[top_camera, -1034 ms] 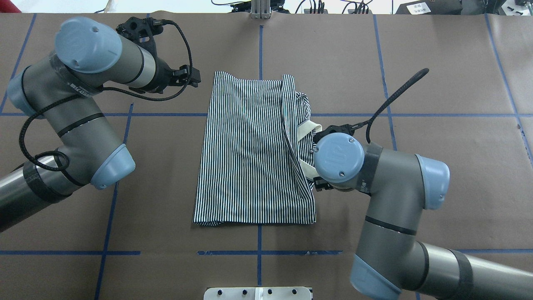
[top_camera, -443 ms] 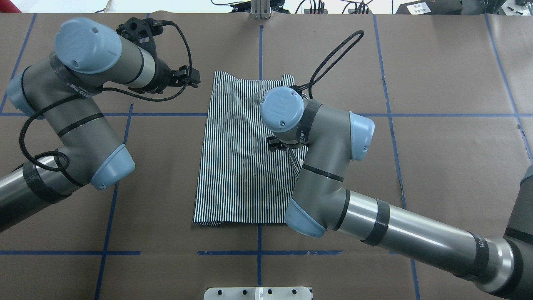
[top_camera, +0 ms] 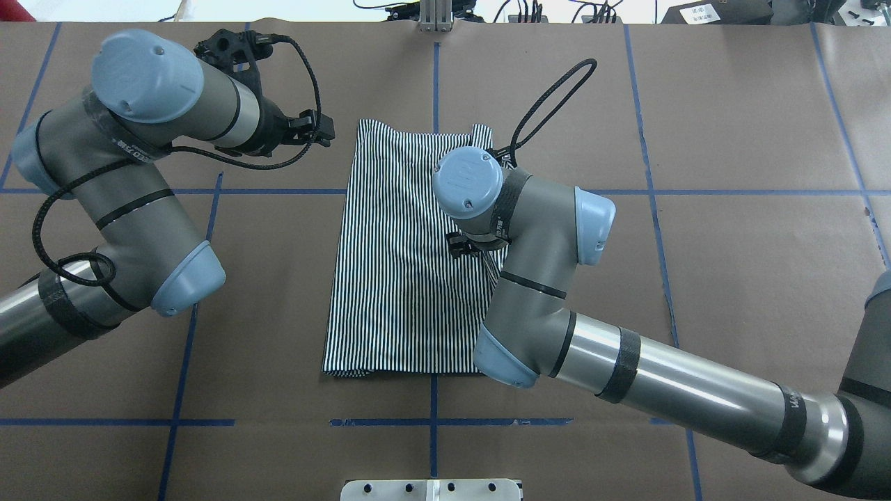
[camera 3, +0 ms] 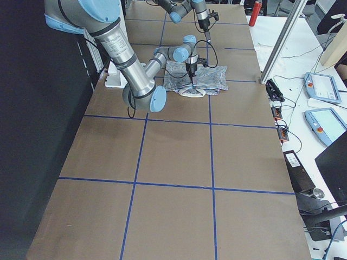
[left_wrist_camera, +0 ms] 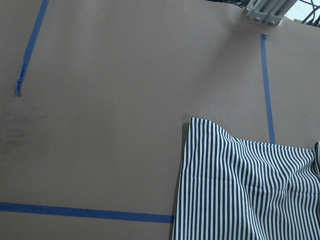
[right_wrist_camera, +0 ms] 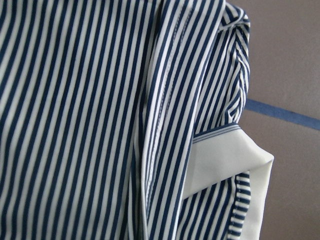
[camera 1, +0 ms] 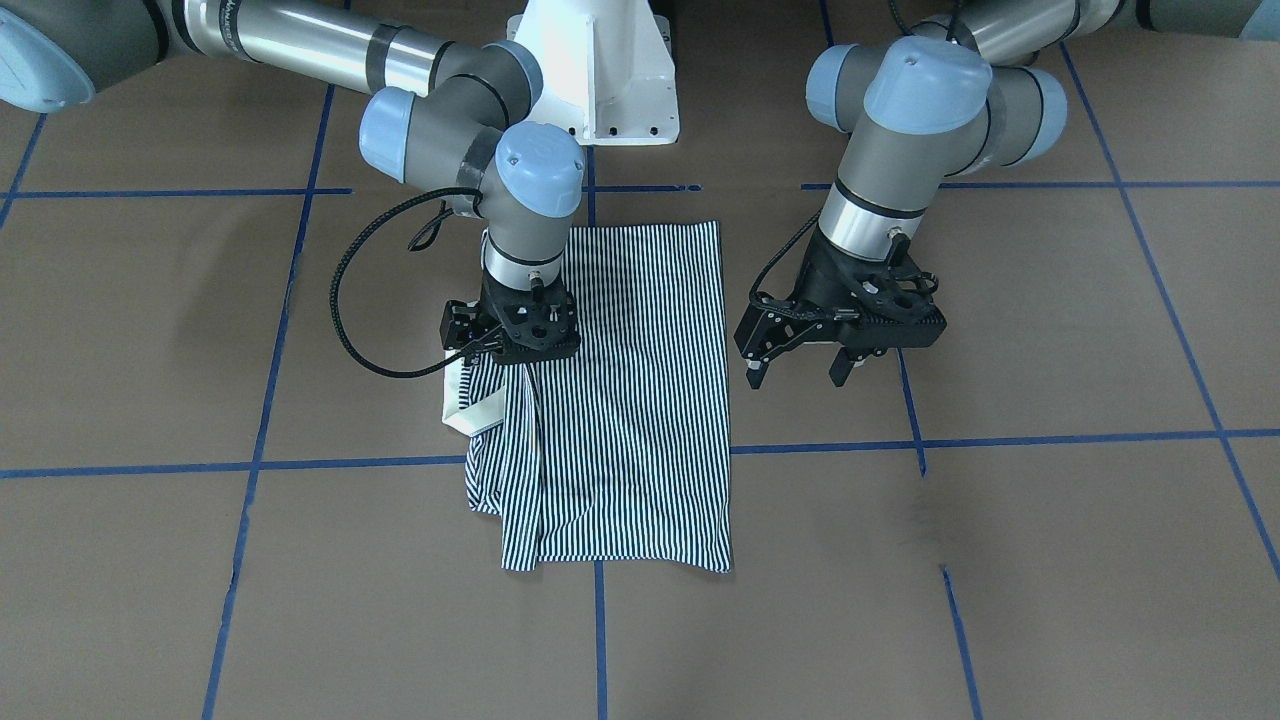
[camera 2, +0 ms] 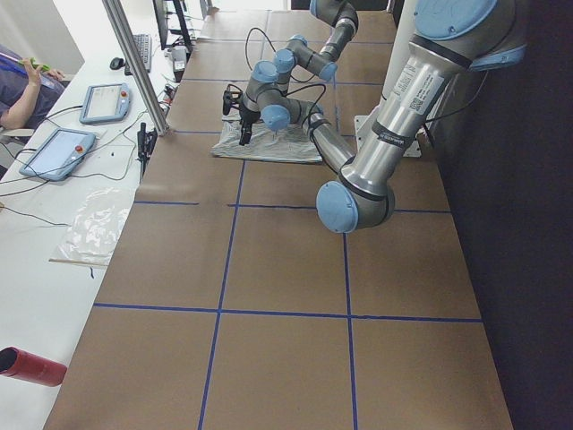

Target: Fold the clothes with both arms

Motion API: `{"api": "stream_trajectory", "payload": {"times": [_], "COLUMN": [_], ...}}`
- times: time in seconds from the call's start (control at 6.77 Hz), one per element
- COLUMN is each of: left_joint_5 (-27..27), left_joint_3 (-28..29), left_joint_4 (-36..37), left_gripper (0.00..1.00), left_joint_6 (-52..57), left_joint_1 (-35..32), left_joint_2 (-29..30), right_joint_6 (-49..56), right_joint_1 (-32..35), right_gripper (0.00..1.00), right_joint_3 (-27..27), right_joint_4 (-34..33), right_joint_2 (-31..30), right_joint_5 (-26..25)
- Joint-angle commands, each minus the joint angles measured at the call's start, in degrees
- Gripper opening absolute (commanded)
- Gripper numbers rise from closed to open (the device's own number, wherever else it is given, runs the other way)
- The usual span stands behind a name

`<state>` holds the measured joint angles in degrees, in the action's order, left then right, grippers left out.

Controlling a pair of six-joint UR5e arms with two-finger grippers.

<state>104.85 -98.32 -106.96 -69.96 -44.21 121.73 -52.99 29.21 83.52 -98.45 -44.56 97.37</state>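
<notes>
Right gripper (camera 1: 492, 356) has been swung over the polo shirt (camera 1: 640, 400), grip state unclear; left gripper (camera 1: 797, 378) is spread. Limp, light fabric: best pinched at a doubled edge.

Overhead, my right arm (top_camera: 543, 264) covers the right edge of the shirt (top_camera: 397, 264) and all of the collar (camera 1: 470, 412). The right gripper (camera 1: 512, 358) sits almost wholly under the wrist there. Front view: its fingertips are lost behind the gripper body and the raised fold, so I can't tell if the jaws are closed on cloth. Collar only partly shows, rest tucked under stripes. Right wrist view: fingers out of frame, shirt cut by top, left and bottom edges. Left wrist view: shirt cut by right and bottom edges. Both side views: grippers and shirt too small to read. Person (camera 2: 20, 90) cut by the left edge, red tube (camera 2: 27, 365) too.
</notes>
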Motion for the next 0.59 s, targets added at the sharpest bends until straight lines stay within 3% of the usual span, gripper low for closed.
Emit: {"api": "stream_trajectory", "payload": {"times": [0.0, 0.44], "left_joint_5": [0.1, 2.4], "left_joint_3": [0.0, -0.2], "left_joint_4": [-0.2, -0.3], "left_gripper": [1.00, 1.00], "left_joint_6": [-0.1, -0.1], "left_joint_1": [0.0, 0.0], "left_joint_2": [0.0, 0.1], "right_joint_6": [1.0, 2.5], "right_joint_1": [0.3, 2.9], "right_gripper": [1.00, 1.00], "right_joint_3": [-0.4, 1.6], "right_joint_4": [-0.3, -0.9], "right_joint_2": [-0.4, -4.5], "right_joint_5": [1.3, 2.0]}}
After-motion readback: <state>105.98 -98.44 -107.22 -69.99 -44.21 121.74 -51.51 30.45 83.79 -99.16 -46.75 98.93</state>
